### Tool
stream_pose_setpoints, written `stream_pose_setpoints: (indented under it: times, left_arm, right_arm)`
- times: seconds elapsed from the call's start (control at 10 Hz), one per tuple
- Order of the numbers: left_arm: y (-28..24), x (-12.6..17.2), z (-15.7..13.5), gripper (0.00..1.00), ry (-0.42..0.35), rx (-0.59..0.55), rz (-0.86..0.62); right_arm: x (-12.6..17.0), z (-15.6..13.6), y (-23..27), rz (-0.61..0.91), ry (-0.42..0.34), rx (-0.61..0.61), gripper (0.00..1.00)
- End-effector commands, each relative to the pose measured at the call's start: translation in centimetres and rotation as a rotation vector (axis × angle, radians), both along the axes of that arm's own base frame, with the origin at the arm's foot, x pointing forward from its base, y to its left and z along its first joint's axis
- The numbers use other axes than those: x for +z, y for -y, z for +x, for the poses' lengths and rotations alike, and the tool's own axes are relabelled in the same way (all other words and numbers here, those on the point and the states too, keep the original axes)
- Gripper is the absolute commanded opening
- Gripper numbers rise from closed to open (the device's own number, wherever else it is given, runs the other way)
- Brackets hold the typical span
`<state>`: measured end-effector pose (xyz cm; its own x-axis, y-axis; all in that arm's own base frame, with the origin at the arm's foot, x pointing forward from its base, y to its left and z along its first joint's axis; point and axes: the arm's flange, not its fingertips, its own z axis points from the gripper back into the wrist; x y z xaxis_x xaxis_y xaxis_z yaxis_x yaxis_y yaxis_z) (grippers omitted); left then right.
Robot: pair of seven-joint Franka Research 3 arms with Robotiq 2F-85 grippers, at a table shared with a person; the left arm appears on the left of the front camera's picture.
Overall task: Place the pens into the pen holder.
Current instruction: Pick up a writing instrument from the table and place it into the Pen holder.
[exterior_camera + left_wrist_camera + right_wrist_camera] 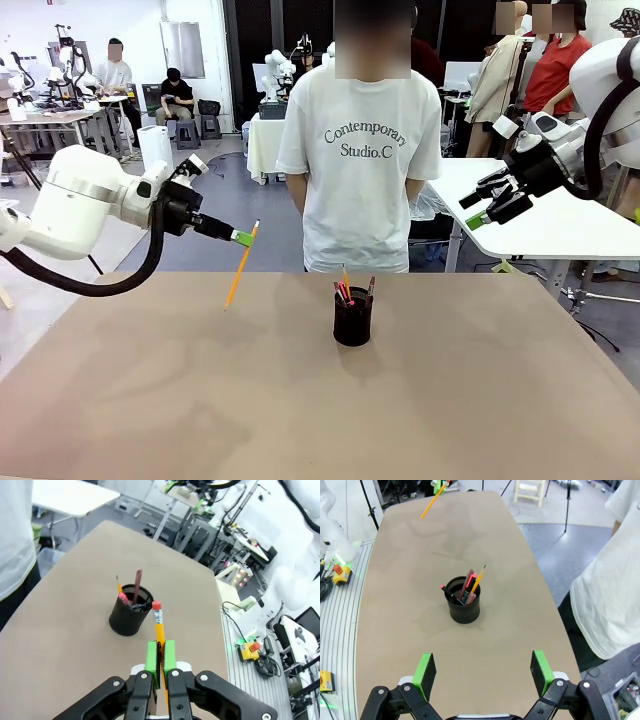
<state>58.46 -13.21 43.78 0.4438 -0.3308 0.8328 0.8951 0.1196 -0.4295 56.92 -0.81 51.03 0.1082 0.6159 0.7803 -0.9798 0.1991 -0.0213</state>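
Observation:
A black mesh pen holder (pixel 352 318) stands upright near the middle of the brown table, seen too in the left wrist view (pixel 129 618) and the right wrist view (pixel 464 607). Several pens (pixel 346 290) stick out of it: a yellow-orange one (pixel 478 579), a reddish-brown one (pixel 137 585) and pink or red ones. My left gripper (pixel 242 238) is shut on a yellow-orange pencil (pixel 240 265) with a pink eraser (pixel 157 605), held tilted above the table, left of the cup. My right gripper (pixel 478 208) hangs open and empty, high at the right; its green pads (pixel 424 670) frame the cup from above.
A person in a white T-shirt (pixel 362 160) stands at the table's far edge (pixel 320 274), hands behind the back. A white table (pixel 540 215) lies behind my right arm. Bare tabletop surrounds the cup on all sides.

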Motion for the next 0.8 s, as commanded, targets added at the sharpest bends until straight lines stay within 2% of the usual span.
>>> stream_pose_setpoints:
  times: [0.0, 0.2, 0.3, 0.4, 0.6, 0.7]
  left_arm:
    - [0.1, -0.2, 0.4, 0.0, 0.095, -0.075, -0.094]
    - [2.7, -0.6, 0.7, 0.0, 0.259, -0.105, -0.156]
    - [4.0, -0.7, 1.2, 0.0, 0.271, -0.081, -0.137]
    - [5.6, -0.6, 1.4, 0.0, 0.314, -0.084, -0.145]
    - [8.7, -0.6, 1.9, 0.0, 0.437, -0.081, -0.176]
    - [10.2, -0.5, 2.1, 0.0, 0.415, -0.059, -0.226]
  right_arm:
    - [0.2, 0.0, 0.0, -0.001, 0.004, 0.0, 1.0]
    - [0.2, 0.0, 0.0, -0.001, 0.004, 0.0, 1.0]
    - [0.2, 0.0, 0.0, -0.001, 0.004, 0.0, 1.0]
    - [0.2, 0.0, 0.0, -0.001, 0.004, 0.0, 1.0]
    - [0.2, 0.0, 0.0, -0.001, 0.004, 0.0, 1.0]
    - [0.2, 0.0, 0.0, -0.001, 0.004, 0.0, 1.0]
